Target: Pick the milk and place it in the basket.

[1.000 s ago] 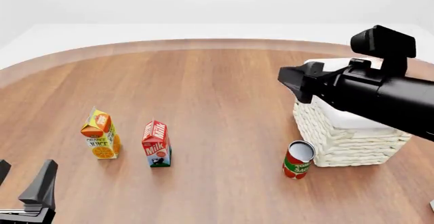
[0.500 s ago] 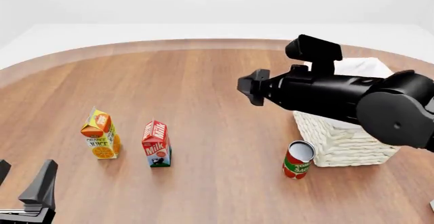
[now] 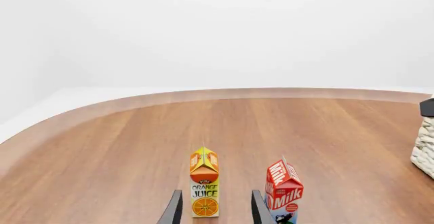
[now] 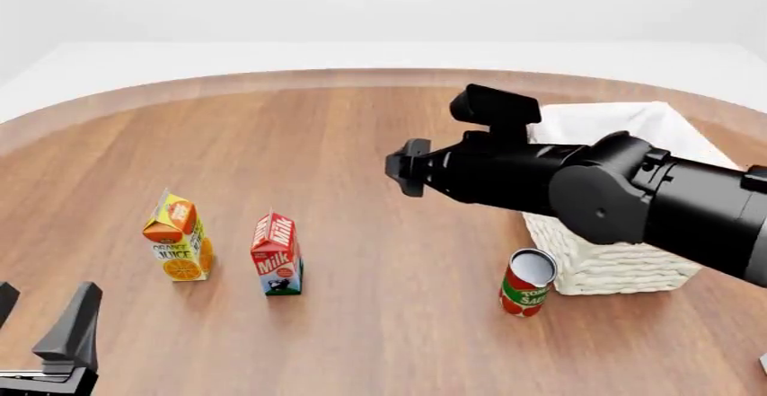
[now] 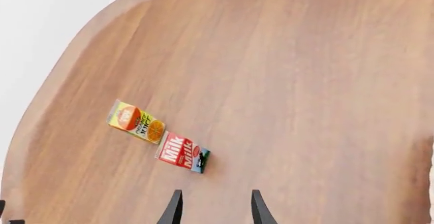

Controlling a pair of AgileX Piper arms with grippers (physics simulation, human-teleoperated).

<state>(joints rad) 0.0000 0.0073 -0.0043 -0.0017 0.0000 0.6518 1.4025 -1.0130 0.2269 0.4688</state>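
1. A round-edged wooden table (image 4: 359, 136) with warm brown grain carries everything here.
2. Toward its near left, the orange juice carton (image 4: 178, 237) stands upright on the wood.
3. Just beside it, to its right, the milk (image 4: 277, 255) stands upright too, the two apart.
4. Over on the right sits the basket (image 4: 617, 257), woven and cream-white.
5. Just in front of the basket's near left corner stands a red tomato can (image 4: 526, 282), upright.

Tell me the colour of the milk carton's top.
Red with white "Milk" lettering on the milk carton; front view shows it best.
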